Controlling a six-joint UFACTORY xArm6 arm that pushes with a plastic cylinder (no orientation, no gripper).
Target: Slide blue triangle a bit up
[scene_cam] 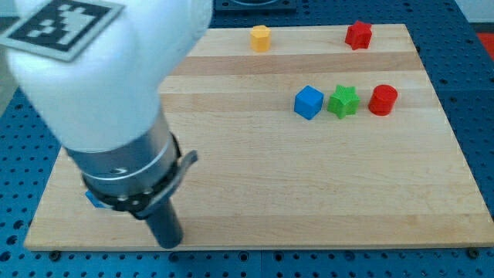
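My tip (170, 242) rests on the wooden board (309, 185) near its bottom-left edge. A small blue sliver (93, 200) shows just left of the arm's dark collar. It is likely the blue triangle, but the arm hides most of it and its shape cannot be made out. The tip is to the right of and a little below that sliver.
A blue cube (308, 102), a green star (343, 101) and a red cylinder (382, 100) stand in a row at the upper right. A yellow hexagon (261, 37) and a red star (358, 35) sit by the top edge. The arm's white body (100, 69) covers the upper left.
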